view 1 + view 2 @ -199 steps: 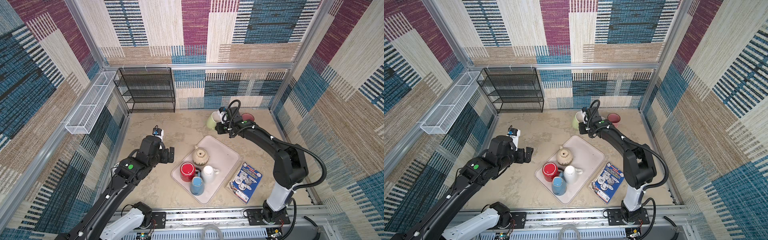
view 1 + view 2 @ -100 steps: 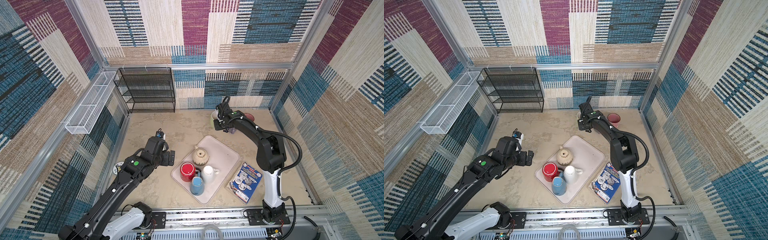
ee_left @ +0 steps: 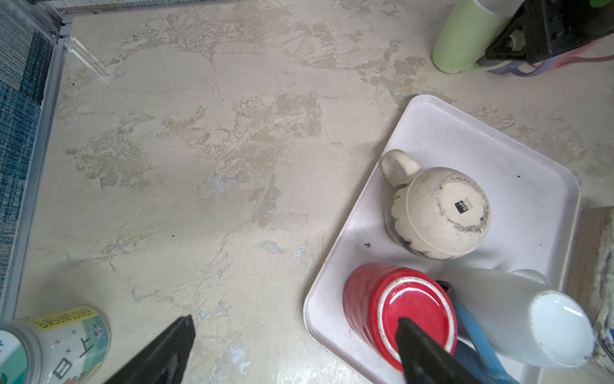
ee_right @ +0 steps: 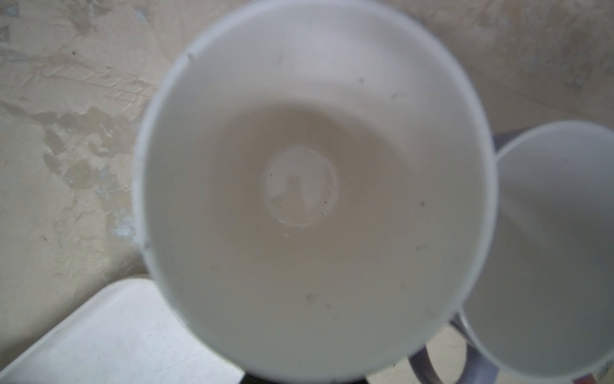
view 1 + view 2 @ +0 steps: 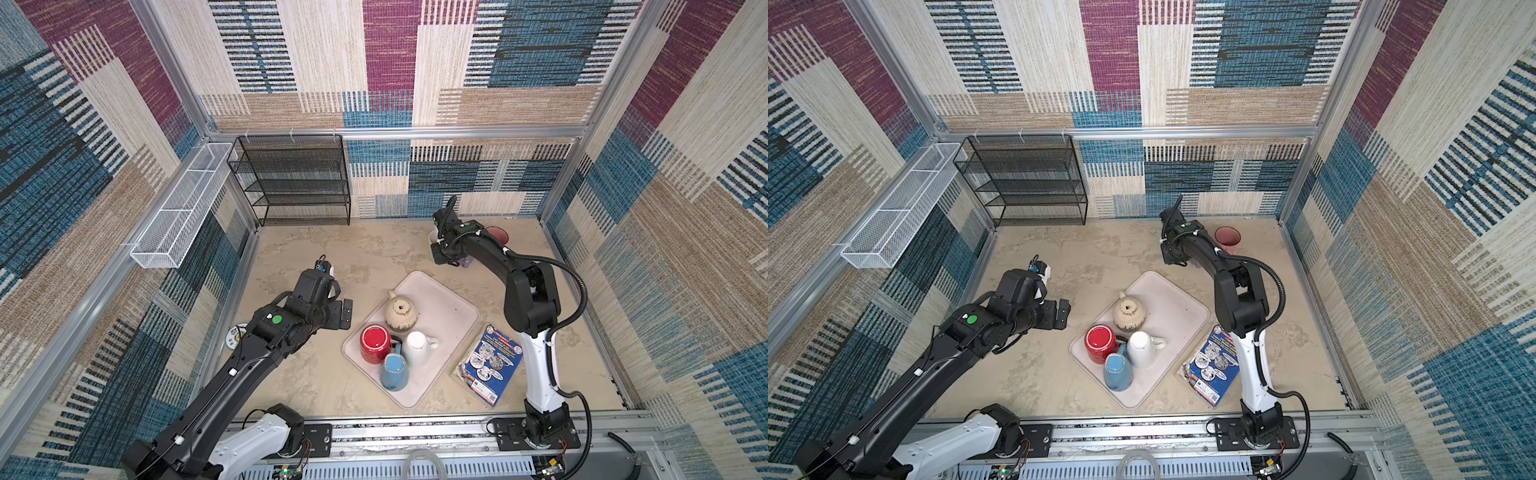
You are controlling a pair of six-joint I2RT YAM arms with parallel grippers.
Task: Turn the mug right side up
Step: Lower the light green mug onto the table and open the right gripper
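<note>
A light green mug (image 3: 465, 36) with a white inside (image 4: 312, 186) stands mouth up at the back of the table, its rim (image 5: 433, 237) showing beside the right arm. My right gripper (image 3: 508, 50) is shut on its handle side, and the jaws are hidden under the mug in the right wrist view. My left gripper (image 5: 343, 314) hangs open left of the tray (image 5: 449, 299). One of its fingertips (image 3: 408, 329) is in line with the base of an upside-down red mug (image 3: 398, 306).
Upside-down cream (image 5: 400, 313), white (image 5: 417, 345) and blue (image 5: 394, 370) mugs share the tray. A lavender mug (image 4: 548, 252) and a dark red cup (image 5: 496, 235) stand next to the green one. A blue packet (image 5: 490, 365), a can (image 3: 50, 342) and a black wire rack (image 5: 291, 178) are around.
The right gripper has lowered the tilted green mug and straightened it and drawn in closer to the back. The left arm has dropped lower.
</note>
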